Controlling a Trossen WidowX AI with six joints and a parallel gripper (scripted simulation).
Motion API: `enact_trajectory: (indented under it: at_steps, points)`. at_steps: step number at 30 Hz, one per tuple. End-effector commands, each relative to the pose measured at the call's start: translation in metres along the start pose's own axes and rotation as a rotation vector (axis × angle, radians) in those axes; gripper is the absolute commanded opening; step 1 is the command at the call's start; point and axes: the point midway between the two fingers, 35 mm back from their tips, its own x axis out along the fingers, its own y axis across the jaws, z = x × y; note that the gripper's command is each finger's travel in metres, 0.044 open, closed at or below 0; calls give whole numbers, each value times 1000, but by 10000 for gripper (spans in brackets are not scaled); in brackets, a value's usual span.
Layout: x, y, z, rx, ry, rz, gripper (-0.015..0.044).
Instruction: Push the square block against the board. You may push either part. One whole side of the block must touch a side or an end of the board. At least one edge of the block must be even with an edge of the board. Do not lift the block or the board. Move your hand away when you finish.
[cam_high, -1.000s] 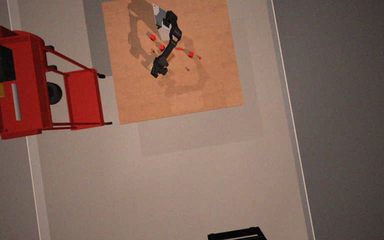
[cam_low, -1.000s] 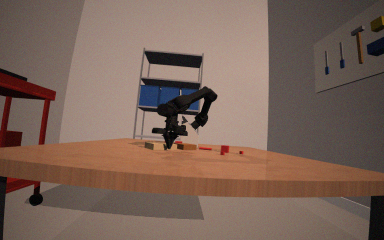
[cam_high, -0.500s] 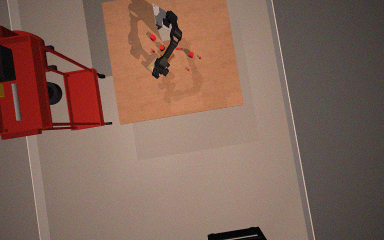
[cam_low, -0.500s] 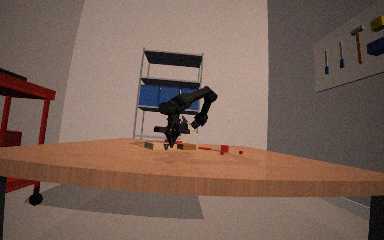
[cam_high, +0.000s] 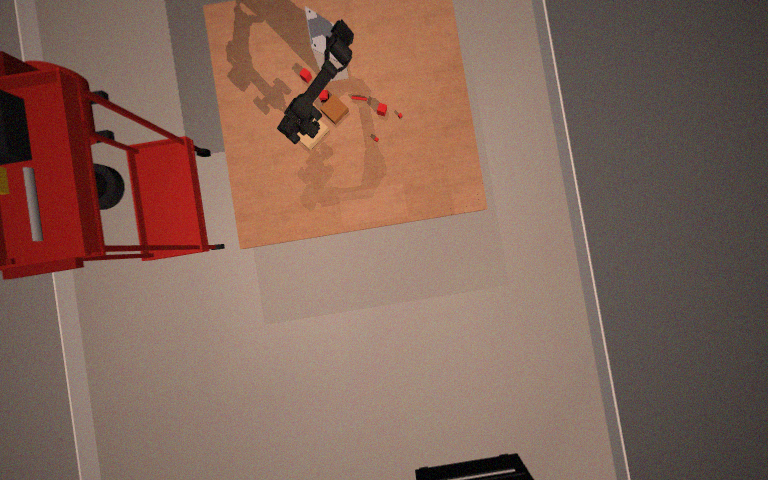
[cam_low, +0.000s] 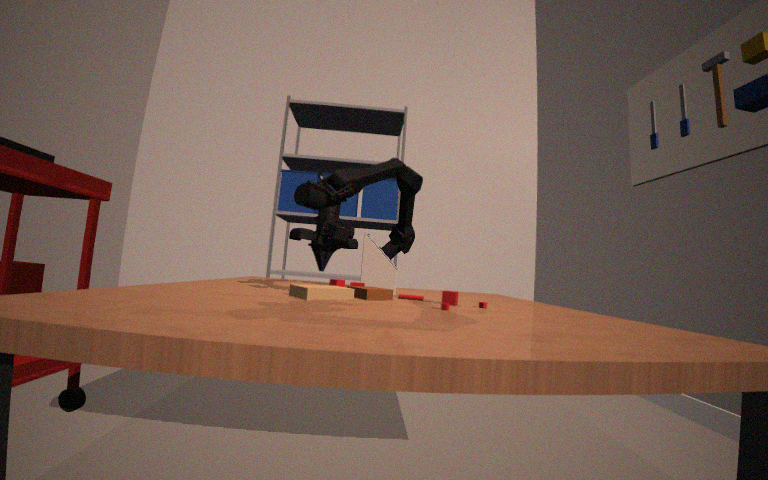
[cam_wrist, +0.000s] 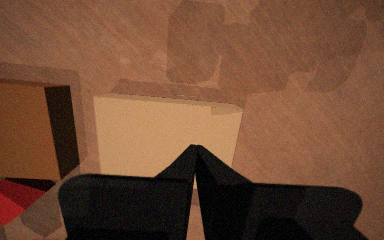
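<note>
Your tool (cam_high: 310, 129) (cam_low: 321, 269) (cam_wrist: 195, 150) was clenched on nothing, raised near the brown block (cam_high: 334, 108) (cam_low: 374, 293) (cam_wrist: 25, 130). On your desk (cam_high: 436, 169) (cam_low: 396, 345) (cam_wrist: 310, 130), the pale block (cam_high: 318, 136) (cam_low: 325, 292) (cam_wrist: 160, 130) lay just beside the brown block, a gap between them.

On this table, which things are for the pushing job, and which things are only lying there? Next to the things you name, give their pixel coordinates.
For the job:
- pale wooden piece (cam_high: 317, 138) (cam_low: 325, 292) (cam_wrist: 160, 127)
- brown wooden piece (cam_high: 334, 108) (cam_low: 374, 293) (cam_wrist: 25, 130)
- gripper (cam_high: 311, 129) (cam_low: 321, 268) (cam_wrist: 195, 150)

Only lying there:
- red blocks (cam_high: 382, 109) (cam_low: 450, 297) (cam_wrist: 10, 201)
- thin red rod (cam_high: 358, 97) (cam_low: 410, 297)
</note>
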Motion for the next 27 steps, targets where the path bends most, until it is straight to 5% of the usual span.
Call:
enact_trajectory:
  at_steps: [1, 5, 11, 16, 27]
  points:
    - [8, 10, -67, 23, 8, 28, 0]
    - [11, 22, -104, 15, 6, 40, 0]
    - [14, 22, -104, 15, 6, 40, 0]
    - [66, 25, -103, 14, 4, 41, 0]
    - [66, 25, -97, 14, 4, 41, 0]
